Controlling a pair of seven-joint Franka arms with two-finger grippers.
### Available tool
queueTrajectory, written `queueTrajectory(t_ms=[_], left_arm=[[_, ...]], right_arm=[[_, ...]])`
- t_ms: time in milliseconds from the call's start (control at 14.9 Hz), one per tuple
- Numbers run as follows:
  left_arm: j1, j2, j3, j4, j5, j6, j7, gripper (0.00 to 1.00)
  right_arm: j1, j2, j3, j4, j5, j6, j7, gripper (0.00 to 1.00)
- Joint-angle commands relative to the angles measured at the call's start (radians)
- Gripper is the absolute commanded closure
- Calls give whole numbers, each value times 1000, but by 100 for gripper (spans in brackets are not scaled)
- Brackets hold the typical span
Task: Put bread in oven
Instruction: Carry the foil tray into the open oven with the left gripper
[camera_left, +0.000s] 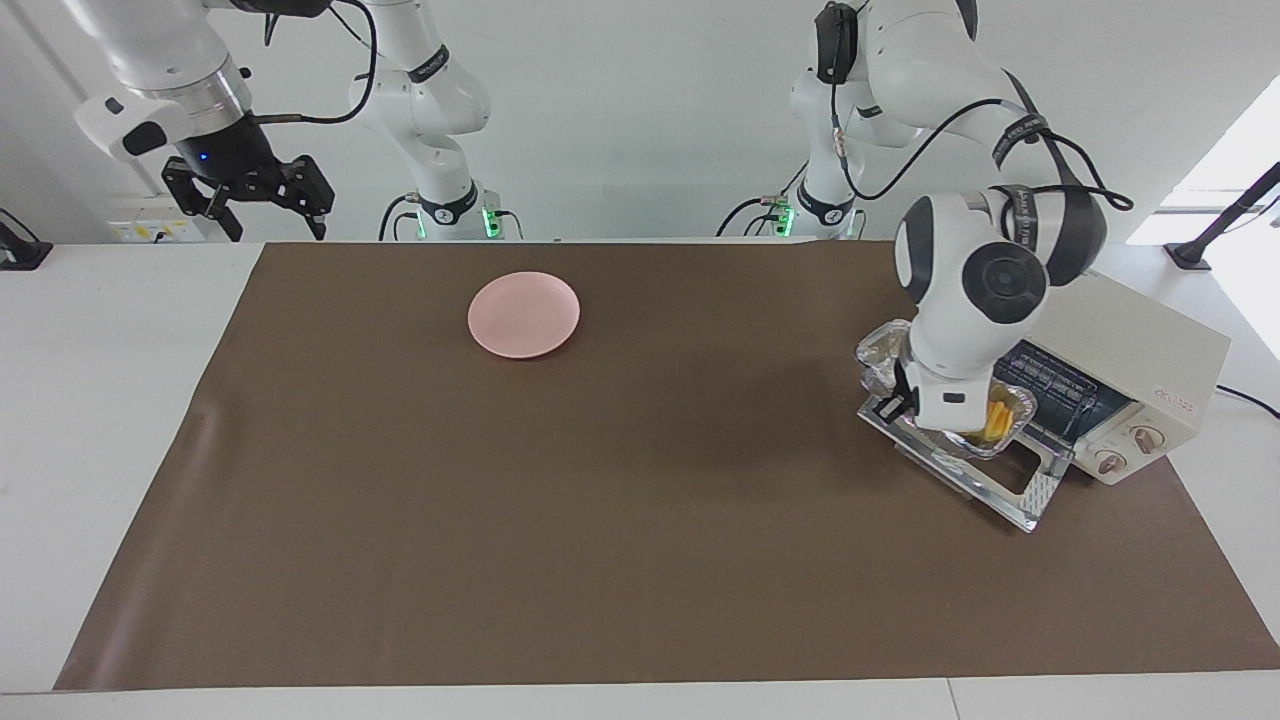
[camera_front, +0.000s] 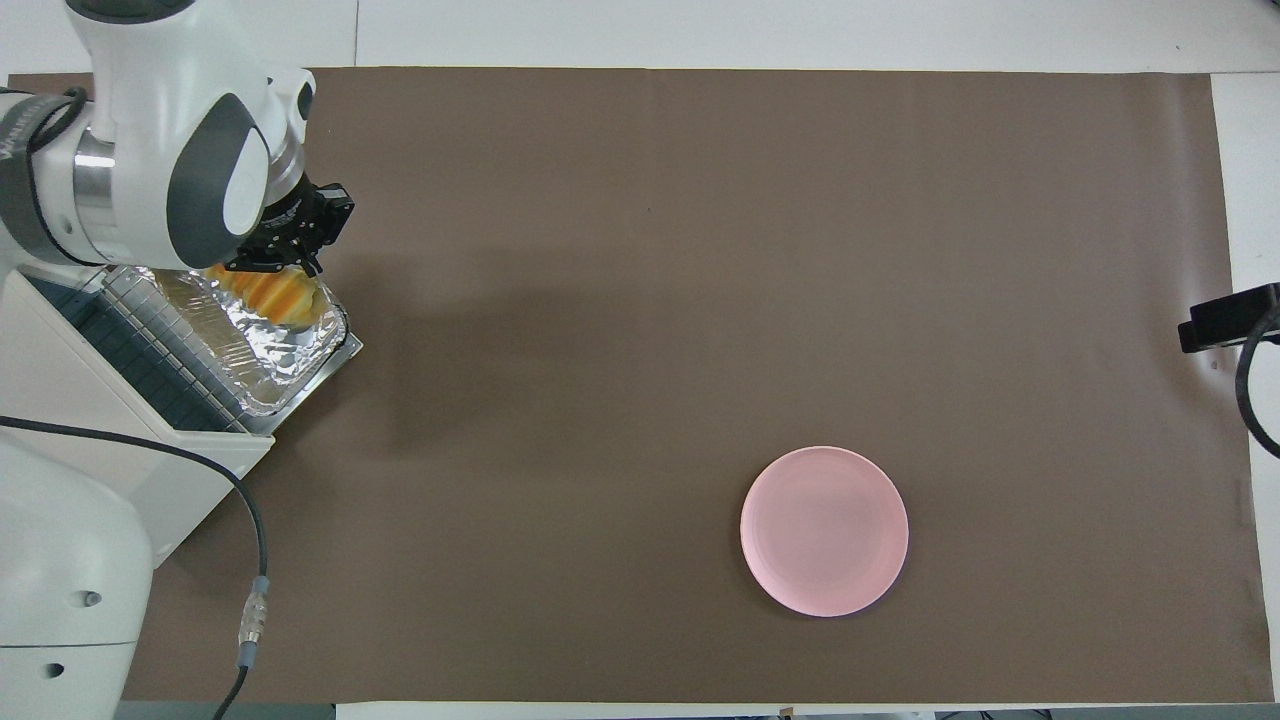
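Note:
The bread (camera_left: 996, 421) is a golden-yellow ridged roll lying in a silver foil tray (camera_left: 884, 352). The tray rests on the wire rack over the open drop-down door of the cream-white oven (camera_left: 1135, 360), at the left arm's end of the table. My left gripper (camera_left: 965, 428) points down right over the bread and tray, and its hand hides its tips. In the overhead view the left gripper (camera_front: 277, 262) is over the bread (camera_front: 278, 297), the foil tray (camera_front: 262, 358) and the oven (camera_front: 95, 420). My right gripper (camera_left: 268, 212) waits, open and empty, raised above the table's edge at its own end.
A pink plate (camera_left: 524, 314) sits on the brown mat (camera_left: 640, 520) nearer the robots, toward the right arm's end; it also shows in the overhead view (camera_front: 824, 530). The oven's two knobs (camera_left: 1128, 449) face away from the robots.

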Motion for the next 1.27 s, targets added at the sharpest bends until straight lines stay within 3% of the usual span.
queueTrajectory(t_ms=[0,737,1207], left_arm=[[60,6,1,-8,-14,-10,-15,100],[121,-40,22,-125,21,-35,75,100],[117,-20,19,-83,1,4,133,100]], right_arm=[[-17,-22,13,-23,-3,-7,-19,0],[-17,-22,13,-22,-3,-7,-19,0],[-17,-22,15,-23,-3,-7,-19,0]])
